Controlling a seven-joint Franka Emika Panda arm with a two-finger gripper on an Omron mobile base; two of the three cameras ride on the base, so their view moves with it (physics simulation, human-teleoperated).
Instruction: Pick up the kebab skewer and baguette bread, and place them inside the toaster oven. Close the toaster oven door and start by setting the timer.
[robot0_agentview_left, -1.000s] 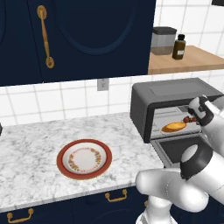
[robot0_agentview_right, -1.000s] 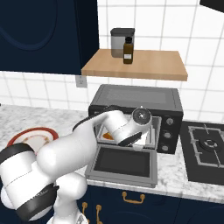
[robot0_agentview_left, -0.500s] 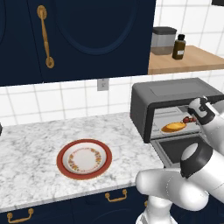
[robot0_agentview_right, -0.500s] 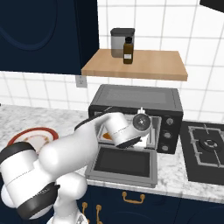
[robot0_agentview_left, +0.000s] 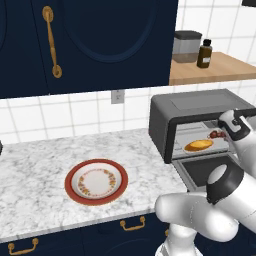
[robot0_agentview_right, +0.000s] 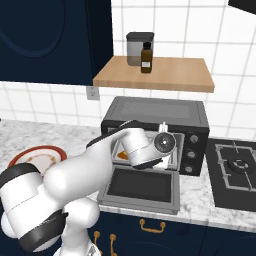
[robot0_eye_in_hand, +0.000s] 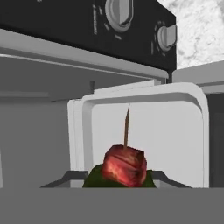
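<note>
- The gripper (robot0_eye_in_hand: 124, 183) is reaching into the open oven (robot0_agentview_left: 200, 112), clenched on the skewer (robot0_eye_in_hand: 125, 162); in the hand view its finger tips (robot0_eye_in_hand: 65, 178) are flanking the meat chunks.
- In that view the skewer is pointing away from the gripper, its bare stick tip rising past a red chunk toward the oven's light tray.
- In the left base view the skewer (robot0_agentview_left: 216, 134) is sitting right at the gripper, just inside the oven mouth.
- The bread (robot0_agentview_left: 198, 145) is lying on the oven rack, just beside and slightly below the gripper, on the side toward the plate.
- The door (robot0_agentview_right: 142, 186) is lying dropped flat, below the gripper and nearer the robot's base.
- The knobs (robot0_agentview_right: 192, 153) are sitting on the oven's front panel, just beyond the gripper toward the stove (robot0_agentview_right: 235, 170).
- The plate (robot0_agentview_left: 96, 181) is resting on the marble desk (robot0_agentview_left: 35, 175), well apart from the gripper on the side away from the stove.
- A shelf (robot0_agentview_right: 155, 73) is hanging above the gripper and oven, carrying a canister (robot0_agentview_right: 136, 48) and a dark bottle (robot0_agentview_right: 146, 57) touching or nearly touching each other.
</note>
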